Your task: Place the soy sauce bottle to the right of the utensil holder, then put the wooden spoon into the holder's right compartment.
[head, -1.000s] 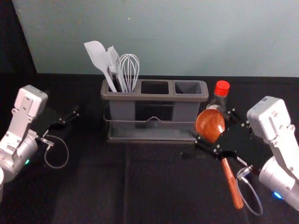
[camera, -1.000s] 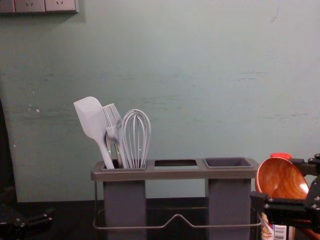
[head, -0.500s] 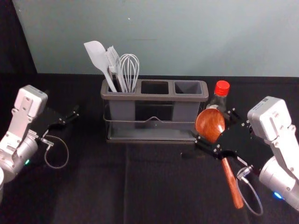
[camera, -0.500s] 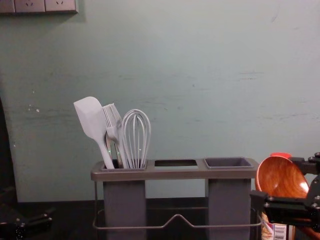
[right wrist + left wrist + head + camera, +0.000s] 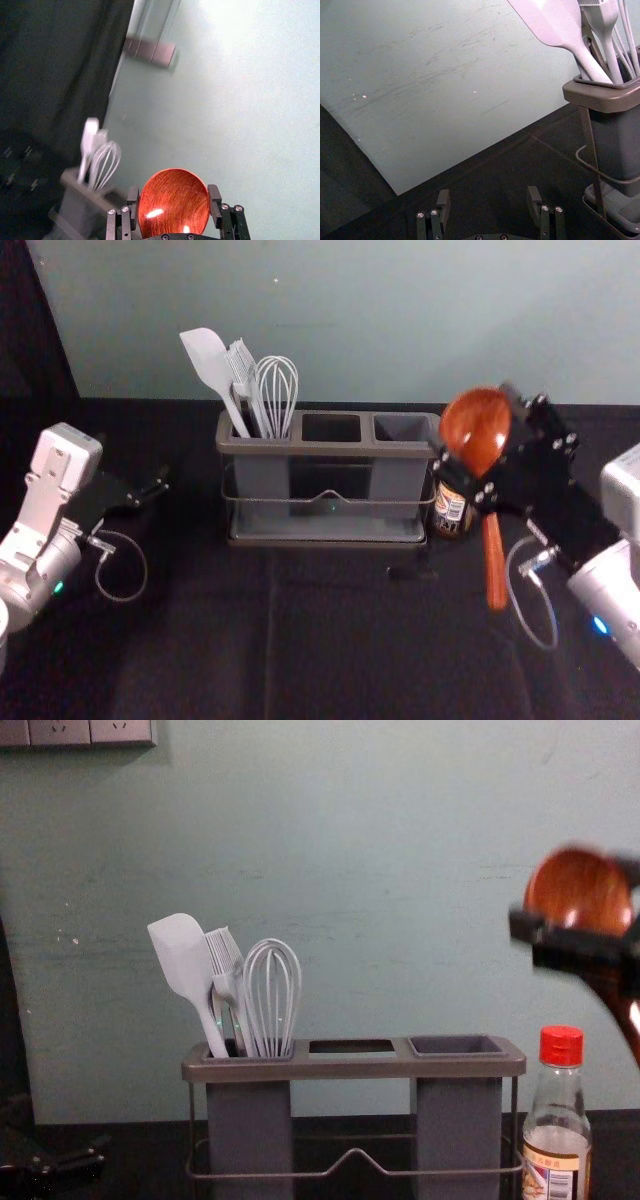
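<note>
Illegible barcoded label (image 5: 554,1166) on bottle (image 5: 559,1092)

Utensil holder (image 5: 352,1066): spatula (image 5: 182,958), brush (image 5: 226,965), whisk (image 5: 292,982) in left compartment (image 5: 250,1125). Soy sauce bottle (image 5: 559,1132) just beside it, right. Wooden spoon (image 5: 496,570) in right gripper (image 5: 476,427), higher than bottle. Left gripper (image 5: 135,465) left of holder.

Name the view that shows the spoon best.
Head view: it has the spoon's bowl and the handle down to its end, though the right gripper covers a stretch between. Chest view: bowl partly behind a finger, handle running off the right edge. Right wrist view: bowl up close, between that gripper's fingers.
</note>
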`<control>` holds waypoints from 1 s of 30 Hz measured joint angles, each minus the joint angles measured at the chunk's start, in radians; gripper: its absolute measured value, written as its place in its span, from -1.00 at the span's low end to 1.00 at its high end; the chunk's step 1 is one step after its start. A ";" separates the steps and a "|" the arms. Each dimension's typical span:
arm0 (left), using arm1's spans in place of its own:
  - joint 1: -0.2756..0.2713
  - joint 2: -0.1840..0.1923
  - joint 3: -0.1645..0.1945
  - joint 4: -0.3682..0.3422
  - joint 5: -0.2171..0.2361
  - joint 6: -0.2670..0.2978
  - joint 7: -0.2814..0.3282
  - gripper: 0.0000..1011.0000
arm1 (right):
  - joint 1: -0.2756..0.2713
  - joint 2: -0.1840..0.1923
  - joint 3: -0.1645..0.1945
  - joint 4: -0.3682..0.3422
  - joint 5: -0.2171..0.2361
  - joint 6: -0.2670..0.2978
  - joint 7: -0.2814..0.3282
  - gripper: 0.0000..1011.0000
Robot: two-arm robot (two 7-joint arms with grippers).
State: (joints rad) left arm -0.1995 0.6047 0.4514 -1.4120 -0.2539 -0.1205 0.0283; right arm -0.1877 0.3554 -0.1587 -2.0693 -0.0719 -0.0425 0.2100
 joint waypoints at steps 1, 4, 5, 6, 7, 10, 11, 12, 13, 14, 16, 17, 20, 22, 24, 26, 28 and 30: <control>0.000 0.000 0.000 0.000 0.000 0.000 0.000 0.99 | 0.004 -0.007 0.001 0.005 -0.004 -0.028 -0.008 0.66; 0.000 0.000 0.000 0.000 0.000 0.000 0.000 0.99 | 0.021 -0.025 0.004 0.026 -0.012 -0.109 -0.025 0.66; 0.000 0.000 0.000 0.000 0.000 0.000 0.000 0.99 | 0.031 -0.034 0.005 0.039 -0.012 -0.146 -0.028 0.66; 0.000 0.000 0.000 0.000 0.000 0.000 0.000 0.99 | 0.036 -0.038 0.006 0.045 -0.011 -0.163 -0.030 0.66; 0.000 0.000 0.000 0.000 0.000 0.000 0.000 0.99 | 0.046 -0.047 0.007 0.059 -0.006 -0.198 -0.032 0.66; 0.000 0.000 0.000 0.000 0.000 0.000 0.000 0.99 | 0.066 -0.060 0.006 0.084 0.001 -0.249 -0.032 0.66; 0.000 0.000 0.000 0.000 0.000 0.000 0.000 0.99 | 0.082 -0.069 0.005 0.103 0.007 -0.281 -0.032 0.66; 0.000 0.000 0.000 0.000 0.000 0.000 0.000 0.99 | 0.088 -0.072 0.005 0.111 0.010 -0.294 -0.032 0.66; 0.000 0.000 0.000 0.000 0.000 0.000 0.000 0.99 | 0.095 -0.078 0.004 0.121 0.013 -0.309 -0.032 0.66; 0.000 0.000 0.000 0.000 0.000 0.000 0.000 0.99 | 0.111 -0.089 0.001 0.140 0.024 -0.335 -0.030 0.66; 0.000 0.000 0.000 0.000 0.000 0.000 0.000 0.99 | 0.134 -0.104 -0.002 0.169 0.040 -0.371 -0.024 0.66; 0.000 0.000 0.000 0.000 0.000 0.000 0.000 0.99 | 0.134 -0.104 -0.002 0.169 0.040 -0.371 -0.024 0.66; 0.000 0.000 0.000 0.000 0.000 0.000 0.000 0.99 | 0.170 -0.121 -0.005 0.216 0.064 -0.411 -0.009 0.66; 0.000 0.000 0.000 0.000 0.000 0.000 0.000 0.99 | 0.197 -0.131 -0.005 0.250 0.077 -0.433 0.003 0.66; 0.000 0.000 0.000 0.000 0.000 0.000 0.000 0.99 | 0.225 -0.138 -0.005 0.282 0.085 -0.448 0.015 0.66; 0.000 0.000 0.000 0.000 0.000 0.000 0.000 0.99 | 0.244 -0.140 -0.006 0.301 0.089 -0.455 0.025 0.66; 0.000 0.000 0.000 0.000 0.000 0.000 0.000 0.99 | 0.273 -0.142 -0.007 0.329 0.099 -0.462 0.040 0.66; 0.000 0.000 0.000 0.000 0.000 0.000 0.000 0.99 | 0.304 -0.142 -0.008 0.357 0.108 -0.466 0.056 0.66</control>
State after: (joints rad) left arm -0.1995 0.6047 0.4514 -1.4120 -0.2539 -0.1205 0.0283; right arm 0.1162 0.2132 -0.1672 -1.7120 0.0360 -0.5084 0.2660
